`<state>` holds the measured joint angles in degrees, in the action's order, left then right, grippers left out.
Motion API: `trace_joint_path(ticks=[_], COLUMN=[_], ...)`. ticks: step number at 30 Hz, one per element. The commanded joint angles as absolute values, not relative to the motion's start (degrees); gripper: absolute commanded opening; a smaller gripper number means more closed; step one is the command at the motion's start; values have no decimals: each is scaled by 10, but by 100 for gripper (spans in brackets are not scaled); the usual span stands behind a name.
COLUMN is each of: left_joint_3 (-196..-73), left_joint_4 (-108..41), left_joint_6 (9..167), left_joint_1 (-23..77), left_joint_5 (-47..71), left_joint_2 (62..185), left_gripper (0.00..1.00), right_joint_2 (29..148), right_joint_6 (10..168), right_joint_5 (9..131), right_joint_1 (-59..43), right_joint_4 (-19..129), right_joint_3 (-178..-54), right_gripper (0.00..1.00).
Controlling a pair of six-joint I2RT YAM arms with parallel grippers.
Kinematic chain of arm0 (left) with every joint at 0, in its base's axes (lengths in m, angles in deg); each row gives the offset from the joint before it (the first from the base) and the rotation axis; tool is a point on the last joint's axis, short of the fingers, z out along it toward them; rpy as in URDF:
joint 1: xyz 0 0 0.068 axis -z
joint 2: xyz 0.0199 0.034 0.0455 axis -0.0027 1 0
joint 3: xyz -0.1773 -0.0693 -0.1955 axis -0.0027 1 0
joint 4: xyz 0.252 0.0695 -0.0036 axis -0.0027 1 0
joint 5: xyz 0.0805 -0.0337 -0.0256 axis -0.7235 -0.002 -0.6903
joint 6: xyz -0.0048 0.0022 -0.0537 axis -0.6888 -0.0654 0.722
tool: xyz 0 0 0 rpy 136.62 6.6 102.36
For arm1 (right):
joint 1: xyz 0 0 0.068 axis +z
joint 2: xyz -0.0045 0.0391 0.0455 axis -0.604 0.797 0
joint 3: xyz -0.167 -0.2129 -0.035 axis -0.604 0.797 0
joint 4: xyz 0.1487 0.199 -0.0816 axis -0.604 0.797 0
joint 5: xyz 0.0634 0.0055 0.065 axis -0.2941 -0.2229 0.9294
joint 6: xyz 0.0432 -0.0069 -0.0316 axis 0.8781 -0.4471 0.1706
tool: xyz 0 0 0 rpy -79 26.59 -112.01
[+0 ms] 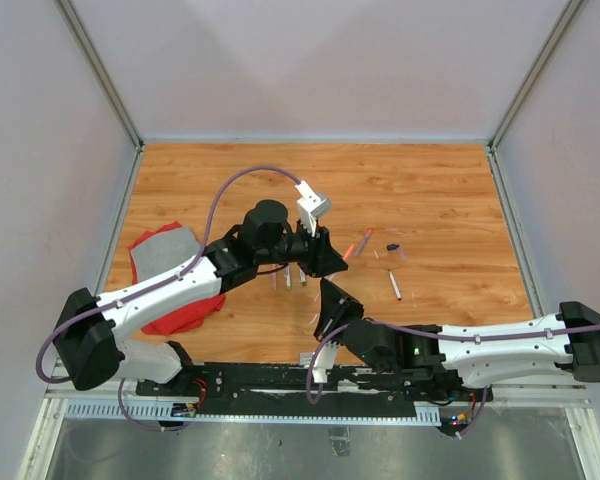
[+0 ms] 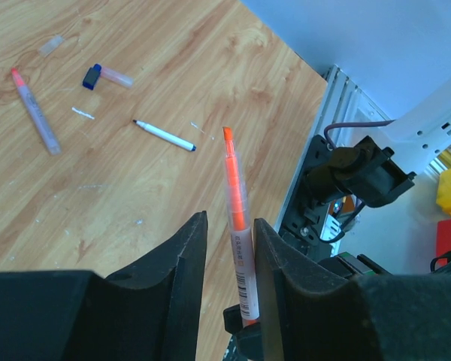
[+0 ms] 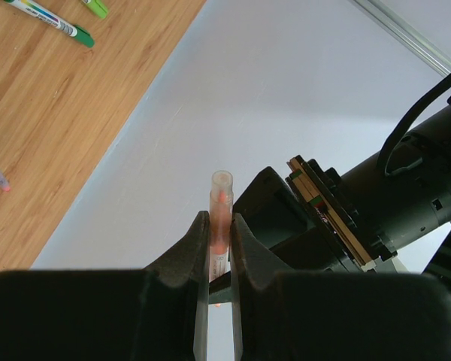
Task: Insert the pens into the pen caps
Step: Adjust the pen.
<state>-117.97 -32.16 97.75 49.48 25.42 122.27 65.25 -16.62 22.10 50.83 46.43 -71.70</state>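
Left gripper (image 2: 229, 222) is closing on orange pen (image 2: 235, 188), tip bare. Right gripper (image 3: 219, 219) clamps the same pen. The other pens (image 2: 164, 135) lie uncapped.

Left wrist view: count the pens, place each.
3: orange pen between the left jaws; white pen mid-frame; red-tipped grey pen far left. A short blue-ended piece is unclear; others may be outside view.
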Motion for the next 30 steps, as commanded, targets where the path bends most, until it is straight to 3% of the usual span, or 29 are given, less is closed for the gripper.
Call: trace_joint_path(ticks=[1, 4, 7, 9, 20, 30], left_joint_3=[-1181, -1180, -1180, -1179, -1178, -1154], left_joint_4=[-332, -332, -332, -332, -327, -344], left_joint_6=[970, 968, 968, 968, 962, 956], left_joint_1=[493, 494, 494, 494, 494, 484], left_joint_5=[259, 261, 261, 258, 226, 143], left_joint_2=[1236, 1238, 1239, 1238, 1237, 1220], left_gripper=[34, 27, 6, 1, 0, 1], right_joint_2=[644, 645, 646, 645, 614, 541], right_joint_6=[-173, -173, -170, -168, -138, 7], right_joint_5=[217, 218, 219, 218, 214, 184], right_joint_1=[523, 523, 523, 523, 523, 522], right_joint_4=[448, 448, 448, 449, 453, 461], right_joint_3=[-733, -733, -732, -733, -730, -692], right_gripper=[2, 2, 4, 8, 45, 48])
